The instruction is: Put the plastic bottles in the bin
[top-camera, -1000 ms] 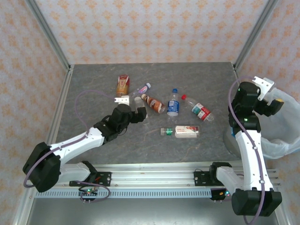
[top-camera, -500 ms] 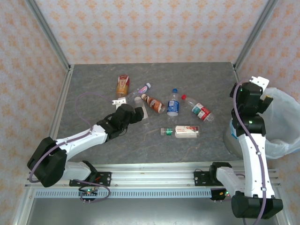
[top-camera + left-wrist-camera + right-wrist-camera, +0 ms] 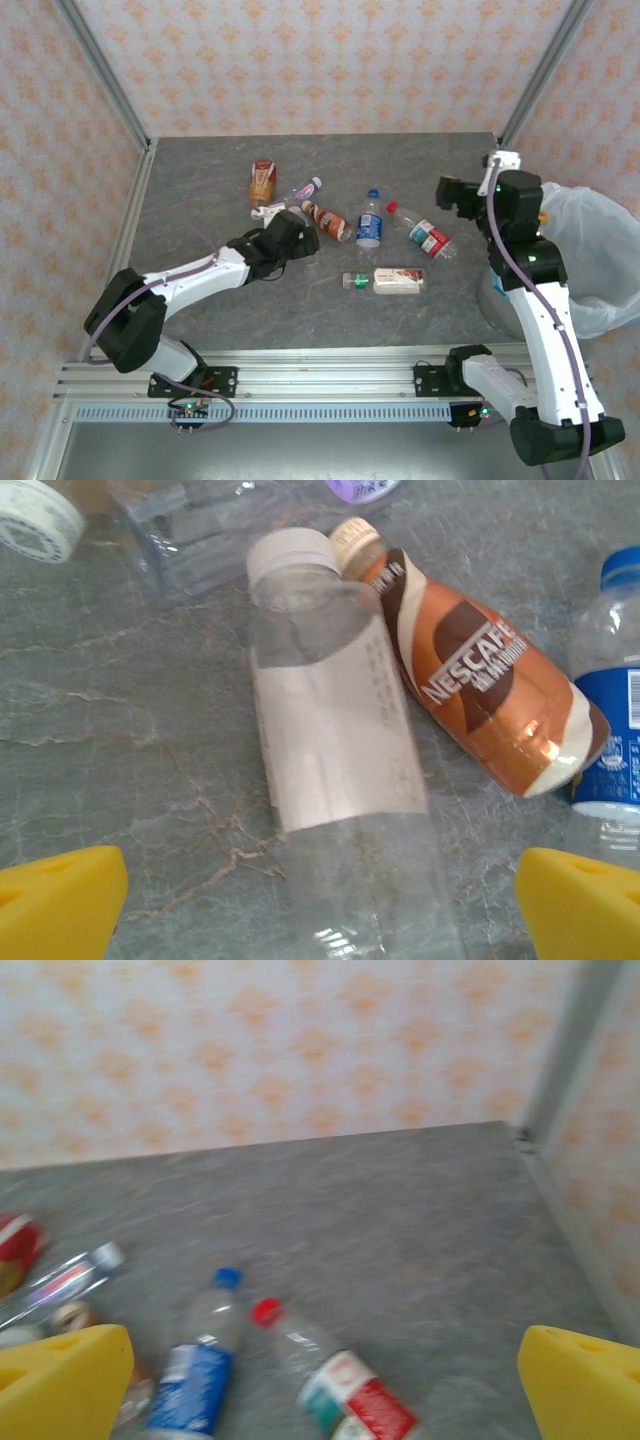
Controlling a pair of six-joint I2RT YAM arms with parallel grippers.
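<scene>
Straddling the clear bottle (image 3: pixel 335 770): your left gripper (image 3: pixel 318 905) is wide open and holds nothing, with one yellow finger on either side of the bottle's body end. The bottle lies flat. Its long axis runs straight away from the wrist, white cap at the far end, so the jaws sit square across its width. My read: lower and close, no wrist turn needed.

Watch the brown coffee bottle (image 3: pixel 480 690). Its cap is right against the clear one's cap, then it angles off to the right, which leaves a gap lower down for your right-hand finger. A blue-label bottle (image 3: pixel 610 740) lies just beyond it.

Your right gripper (image 3: pixel 320 1385) is also wide open and empty, held up off the table. It faces the red-capped bottle (image 3: pixel 315 1360), which lies diagonally below and ahead and is the bottle nearest that arm.

The bin (image 3: pixel 487 300) stands at the table's right edge beside the right arm, well apart from the left gripper, so expect a long carry from the left side.
</scene>
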